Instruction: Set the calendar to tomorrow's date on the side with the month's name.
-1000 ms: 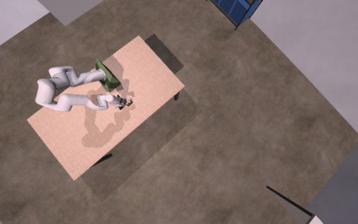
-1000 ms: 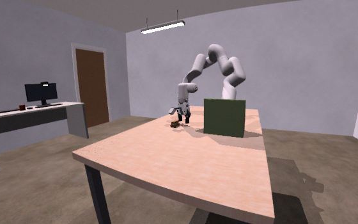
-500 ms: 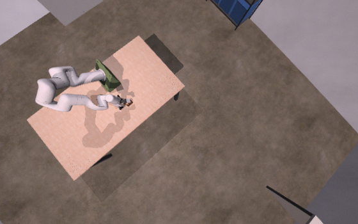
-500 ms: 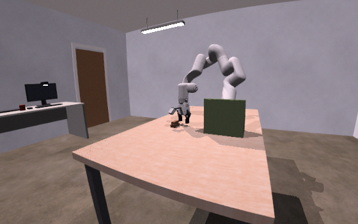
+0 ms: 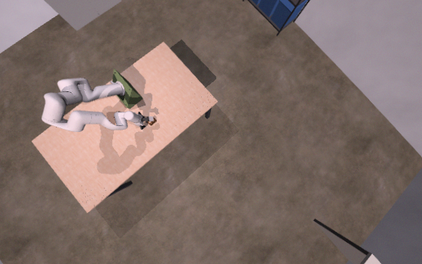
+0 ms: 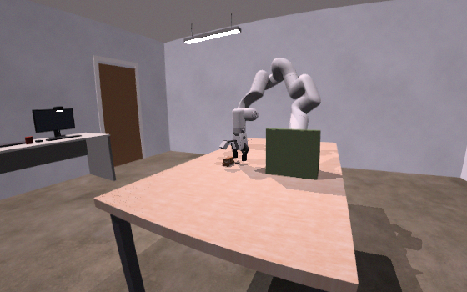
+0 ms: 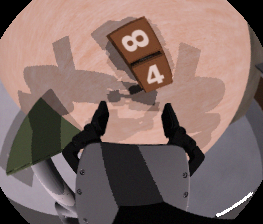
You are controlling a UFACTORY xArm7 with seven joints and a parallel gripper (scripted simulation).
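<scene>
Two brown cubes stand side by side as the calendar (image 5: 152,121) (image 6: 228,164). In the wrist view their upper faces show a white 8 on the farther cube (image 7: 144,31) and a white 4 on the nearer cube (image 7: 163,84), both slanted in the picture. A narrow dark gap runs between them. The tray's floor and the month's name cannot be made out. My gripper (image 5: 143,121) (image 6: 239,158) (image 7: 135,108) is open with nothing between its fingers. It points down above the table, beside the calendar on the arm's side.
A dark green upright panel (image 5: 126,90) (image 6: 293,153) (image 7: 34,135) stands near the arm's base, to one side of the gripper. The calendar lies on the wooden table (image 5: 165,75) (image 6: 233,208), toward its long edge away from the arm's base. Arm shadows fall around the cubes.
</scene>
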